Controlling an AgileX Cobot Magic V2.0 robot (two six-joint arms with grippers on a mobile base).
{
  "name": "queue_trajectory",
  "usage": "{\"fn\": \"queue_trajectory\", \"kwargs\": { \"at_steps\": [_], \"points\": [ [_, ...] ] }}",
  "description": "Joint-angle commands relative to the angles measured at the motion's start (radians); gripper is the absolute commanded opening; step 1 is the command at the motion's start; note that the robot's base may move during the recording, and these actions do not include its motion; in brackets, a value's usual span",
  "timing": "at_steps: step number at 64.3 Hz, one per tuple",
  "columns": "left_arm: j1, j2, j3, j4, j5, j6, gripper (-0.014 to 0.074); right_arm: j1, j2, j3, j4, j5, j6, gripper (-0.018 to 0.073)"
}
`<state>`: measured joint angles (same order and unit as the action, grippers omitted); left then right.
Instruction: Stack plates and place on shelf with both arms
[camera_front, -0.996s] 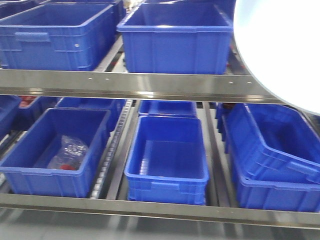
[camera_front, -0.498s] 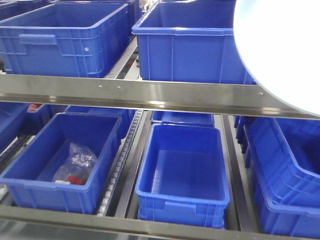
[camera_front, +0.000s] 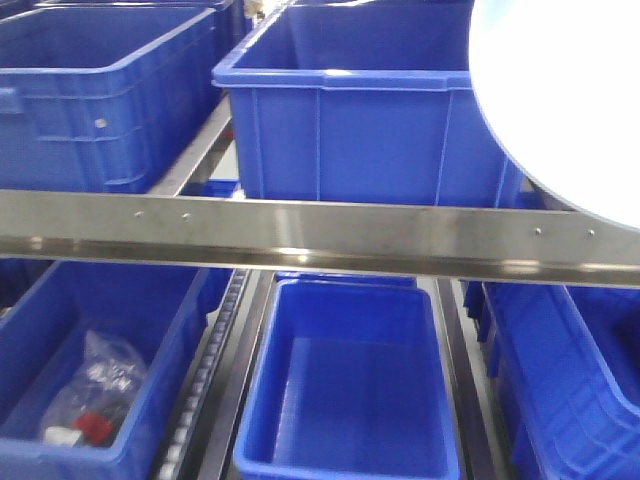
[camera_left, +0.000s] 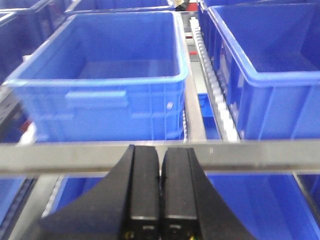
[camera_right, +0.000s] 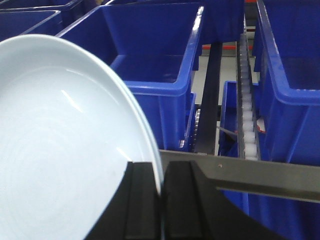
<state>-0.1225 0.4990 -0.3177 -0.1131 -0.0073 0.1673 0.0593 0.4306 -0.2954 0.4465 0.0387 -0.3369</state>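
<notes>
- Since a second ago the front view has closed in on the shelf (camera_front: 300, 235): its upper front rail sits lower in the picture, the upper blue bins (camera_front: 360, 110) loom larger, and the lower row has slid toward the bottom edge. The pale plate (camera_front: 560, 100) holds its place at the top right corner of that view.
- In the right wrist view the right hand (camera_right: 161, 200) is clamped on the plate's rim, the fingers pinching its edge while the plate (camera_right: 60, 150) stands tilted on edge to the left. Whether one plate or a stack of two is held cannot be told.
- The left hand (camera_left: 160, 200) has its fingers pressed together with nothing between them, hovering just before the rail.
- Judged by its gloss, the plate is stiff, slick and breakable. A rim pinch on one side leaves most of its weight hanging off the grip, so it could pivot or slip; support from the idle hand at the opposite rim would steady it.
- Room is tight: the rail crosses directly ahead of both hands, and bins fill both levels behind it, with roller tracks (camera_right: 247, 125) between them.
- The plate's wide edge must clear the rail and the bin lips; a knock there could chip it.
- The lower left bin holds a clear bag (camera_front: 95, 390) of small items.
</notes>
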Motion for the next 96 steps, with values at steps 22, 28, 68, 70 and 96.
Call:
{"fn": "queue_trajectory", "kwargs": {
  "at_steps": [22, 28, 68, 70, 96],
  "points": [
    [0.004, 0.003, -0.028, -0.007, -0.083, -0.003, 0.0082, 0.000, 0.005, -0.032, 0.010, -0.095, -0.003, 0.0049],
    [0.004, 0.003, -0.028, -0.007, -0.083, -0.003, 0.0082, 0.000, 0.005, -0.032, 0.010, -0.095, -0.003, 0.0049],
    [0.004, 0.003, -0.028, -0.007, -0.083, -0.003, 0.0082, 0.000, 0.005, -0.032, 0.009, -0.106, -0.003, 0.0049],
    [0.004, 0.003, -0.028, -0.007, -0.083, -0.003, 0.0082, 0.000, 0.005, -0.032, 0.009, -0.108, -0.003, 0.0049],
    [0.004, 0.003, -0.028, -0.007, -0.083, -0.003, 0.0082, 0.000, 0.005, -0.032, 0.009, -0.100, -0.003, 0.0049]
  ]
}}
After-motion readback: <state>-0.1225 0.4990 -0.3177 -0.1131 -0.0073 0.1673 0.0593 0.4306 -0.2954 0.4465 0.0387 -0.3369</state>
